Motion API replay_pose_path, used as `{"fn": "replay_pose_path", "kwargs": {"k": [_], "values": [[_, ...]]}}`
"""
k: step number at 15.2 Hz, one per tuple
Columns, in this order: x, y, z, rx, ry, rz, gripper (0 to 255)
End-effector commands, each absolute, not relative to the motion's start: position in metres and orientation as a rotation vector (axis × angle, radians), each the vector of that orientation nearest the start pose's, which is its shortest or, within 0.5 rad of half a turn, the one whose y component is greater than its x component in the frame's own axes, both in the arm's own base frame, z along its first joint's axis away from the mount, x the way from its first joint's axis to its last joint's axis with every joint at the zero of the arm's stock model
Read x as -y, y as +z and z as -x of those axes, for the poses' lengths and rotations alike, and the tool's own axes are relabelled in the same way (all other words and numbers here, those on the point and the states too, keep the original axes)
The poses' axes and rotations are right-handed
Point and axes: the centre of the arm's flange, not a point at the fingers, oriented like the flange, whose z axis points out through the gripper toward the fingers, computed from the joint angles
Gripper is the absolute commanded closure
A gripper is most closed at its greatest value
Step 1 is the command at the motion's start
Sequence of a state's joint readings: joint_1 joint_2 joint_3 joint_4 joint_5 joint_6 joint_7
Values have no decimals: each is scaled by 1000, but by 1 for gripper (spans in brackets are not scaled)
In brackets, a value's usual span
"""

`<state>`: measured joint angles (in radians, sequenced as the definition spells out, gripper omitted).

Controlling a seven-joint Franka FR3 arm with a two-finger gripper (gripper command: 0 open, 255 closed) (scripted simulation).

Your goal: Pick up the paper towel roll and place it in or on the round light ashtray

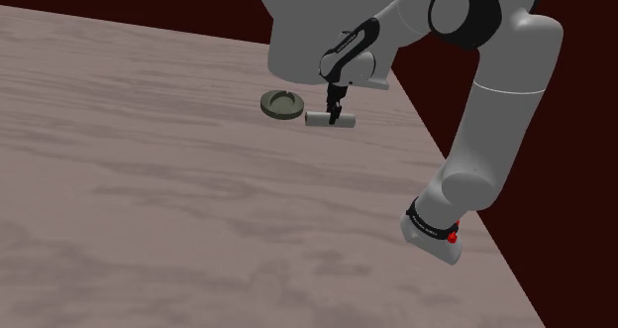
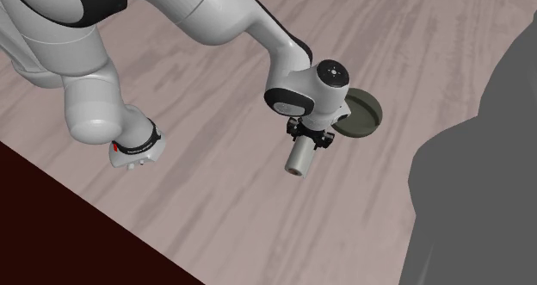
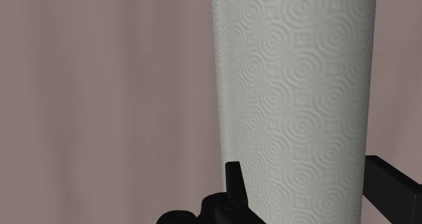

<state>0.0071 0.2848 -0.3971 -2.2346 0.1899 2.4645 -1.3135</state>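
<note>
The paper towel roll (image 1: 319, 119) is white with an embossed ring pattern and lies on its side on the pale wood-grain table. My gripper (image 1: 335, 112) comes down on it from above. In the wrist view the gripper (image 3: 301, 167) has one black finger against each side of the roll (image 3: 294, 87), so it is shut on it. The round ashtray (image 1: 281, 104) is a low grey-olive dish just beyond the roll toward the shoulder view's left. In the second exterior view the roll (image 2: 300, 158) sticks out under the gripper (image 2: 311, 140), with the ashtray (image 2: 363, 113) partly behind the hand.
The table (image 1: 149, 197) stretches wide toward the shoulder view's left and front. Its far edge and right edge meet a dark red background. A large plain grey shape (image 2: 473, 206) stands at the second exterior view's right.
</note>
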Motion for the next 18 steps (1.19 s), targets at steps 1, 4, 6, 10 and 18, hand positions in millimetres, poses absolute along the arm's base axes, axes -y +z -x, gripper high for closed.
{"fn": "replay_pose_path", "kwargs": {"k": [1, 4, 6, 10, 18], "values": [[208, 249, -501, 1194, 18, 2879, 255], [208, 260, -501, 1194, 18, 2879, 255], [208, 270, -501, 1194, 18, 2879, 255], [208, 291, -501, 1194, 18, 2879, 255], [208, 334, -501, 1194, 18, 2879, 255]]}}
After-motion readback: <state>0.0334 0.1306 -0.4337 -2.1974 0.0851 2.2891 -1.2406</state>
